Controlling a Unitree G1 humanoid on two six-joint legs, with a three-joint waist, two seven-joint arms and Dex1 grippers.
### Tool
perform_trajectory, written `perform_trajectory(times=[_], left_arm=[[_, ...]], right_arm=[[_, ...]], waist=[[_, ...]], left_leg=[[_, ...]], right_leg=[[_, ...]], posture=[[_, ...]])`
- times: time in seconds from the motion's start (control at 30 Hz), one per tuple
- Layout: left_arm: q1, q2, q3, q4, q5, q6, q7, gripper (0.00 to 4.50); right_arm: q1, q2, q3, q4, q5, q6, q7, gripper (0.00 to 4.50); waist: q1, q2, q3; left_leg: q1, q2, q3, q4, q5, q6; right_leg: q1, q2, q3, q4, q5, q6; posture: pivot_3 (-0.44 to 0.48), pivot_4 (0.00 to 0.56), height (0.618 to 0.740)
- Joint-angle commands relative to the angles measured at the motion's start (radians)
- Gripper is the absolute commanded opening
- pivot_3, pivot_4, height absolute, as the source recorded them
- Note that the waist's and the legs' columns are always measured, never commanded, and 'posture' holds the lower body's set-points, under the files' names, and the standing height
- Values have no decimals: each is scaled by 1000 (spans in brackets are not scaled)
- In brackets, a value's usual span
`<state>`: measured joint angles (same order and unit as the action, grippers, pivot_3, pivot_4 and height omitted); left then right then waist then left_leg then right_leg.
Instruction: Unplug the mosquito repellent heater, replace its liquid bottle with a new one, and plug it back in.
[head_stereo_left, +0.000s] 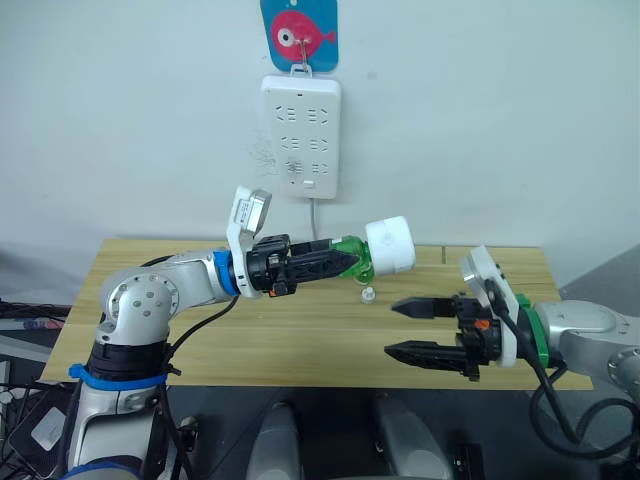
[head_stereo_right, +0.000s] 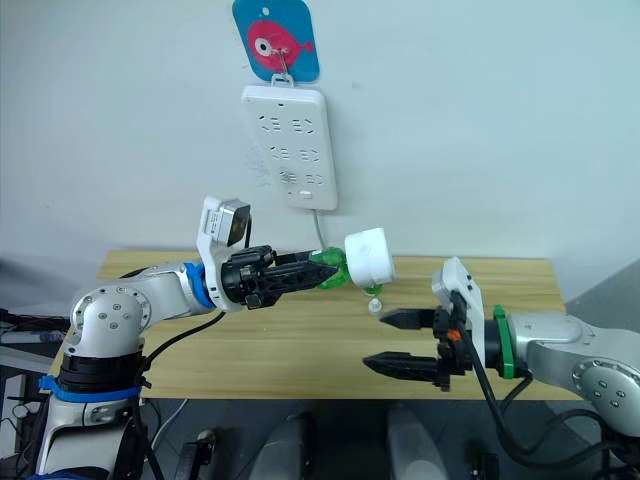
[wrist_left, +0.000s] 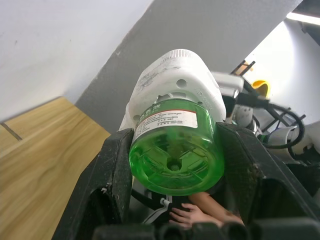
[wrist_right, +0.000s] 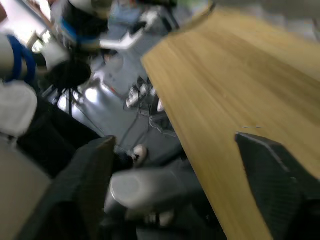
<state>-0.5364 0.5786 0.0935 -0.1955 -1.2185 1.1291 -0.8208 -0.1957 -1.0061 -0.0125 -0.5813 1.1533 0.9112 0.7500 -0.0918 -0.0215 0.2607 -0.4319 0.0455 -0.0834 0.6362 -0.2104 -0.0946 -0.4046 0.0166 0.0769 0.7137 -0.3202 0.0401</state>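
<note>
Green bottle (head_stereo_left: 352, 257) clamped between left end effector (head_stereo_left: 338, 262) fingers, carried mid-frame above table (head_stereo_left: 300, 340), white heater (head_stereo_left: 390, 245) seated on its far end, already off strip (head_stereo_left: 300, 135) on wall at upper centre. Held out toward right end effector (head_stereo_left: 408, 329), spread wide and empty at lower right, probably so it can grip heater while bottle is twisted out. Small clear piece (head_stereo_left: 368, 294) on table below heater, too small to identify. Prongs not seen. Bottle neck buried inside heater.
</note>
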Motion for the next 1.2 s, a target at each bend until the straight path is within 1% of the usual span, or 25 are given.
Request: perform_trajectory(times=[0.03,0.13,0.23,0.27,0.33,0.43,0.57,0.67,0.83,0.97,1.1,1.2], left_arm=[[-18,38,3,-30,-39,40,-63,2329],[-27,68,-8,-33,-47,73,-105,2329],[-38,75,-10,-30,-49,87,-119,2329],[-43,72,-9,-29,-51,91,-118,2329],[-52,66,-6,-24,-58,98,-111,2329],[-54,57,1,-17,-58,103,-98,2329],[-52,46,8,-10,-43,93,-78,2329],[-50,37,9,-11,-19,71,-68,2329],[-42,37,-13,-17,54,17,-82,2329],[-24,55,-54,-34,140,-42,-130,2329],[-8,77,-90,-58,188,-75,-192,2329],[-1,93,-99,-79,185,-70,-232,2329]], right_arm=[[-75,25,10,103,-178,-128,82,2458],[-173,89,54,233,-302,-196,108,1302],[-233,141,93,290,-389,-245,148,168],[-250,157,102,288,-393,-243,164,42],[-275,187,116,257,-375,-217,192,0],[-271,199,128,179,-340,-172,229,0],[-248,189,106,71,-255,-90,242,0],[-243,180,78,20,-182,-34,238,0],[-271,207,16,-4,-35,45,162,0],[-329,250,-37,41,88,86,52,0],[-374,272,-60,88,149,110,-20,0],[-400,297,-60,124,146,108,-69,0]], waist=[[-5,0,0],[-10,0,0],[-12,0,0],[-12,0,0],[-11,0,0],[-7,0,0],[-2,0,0],[2,0,0],[2,0,0],[0,0,0],[1,0,0],[1,0,0]], left_leg=[[0,0,0,1,0,0],[0,1,0,4,0,0],[-1,0,-1,4,0,0],[-1,0,-1,3,0,0],[-2,1,0,3,0,0],[-3,1,-1,2,0,1],[-3,1,-1,3,0,0],[-2,1,-1,6,0,1],[-2,1,0,7,0,1],[-2,1,0,6,0,1],[-3,1,-1,6,0,1],[-3,1,0,6,0,1]], right_leg=[[0,0,0,0,0,0],[0,1,0,2,0,0],[0,1,0,2,0,0],[0,0,0,2,0,0],[0,0,-3,2,0,0],[0,0,-4,2,0,0],[1,-1,-4,2,0,0],[1,-1,-4,3,0,0],[2,-1,-4,3,0,0],[1,-1,-4,3,0,0],[1,-1,-4,3,0,0],[1,-1,-4,3,0,0]], posture=[[-164,225,725],[-163,226,725],[-160,226,725],[-160,226,725],[-156,227,725],[-157,229,725],[-157,231,725],[-164,234,725],[-166,235,725],[-170,234,725],[-169,234,725],[-168,233,725]])
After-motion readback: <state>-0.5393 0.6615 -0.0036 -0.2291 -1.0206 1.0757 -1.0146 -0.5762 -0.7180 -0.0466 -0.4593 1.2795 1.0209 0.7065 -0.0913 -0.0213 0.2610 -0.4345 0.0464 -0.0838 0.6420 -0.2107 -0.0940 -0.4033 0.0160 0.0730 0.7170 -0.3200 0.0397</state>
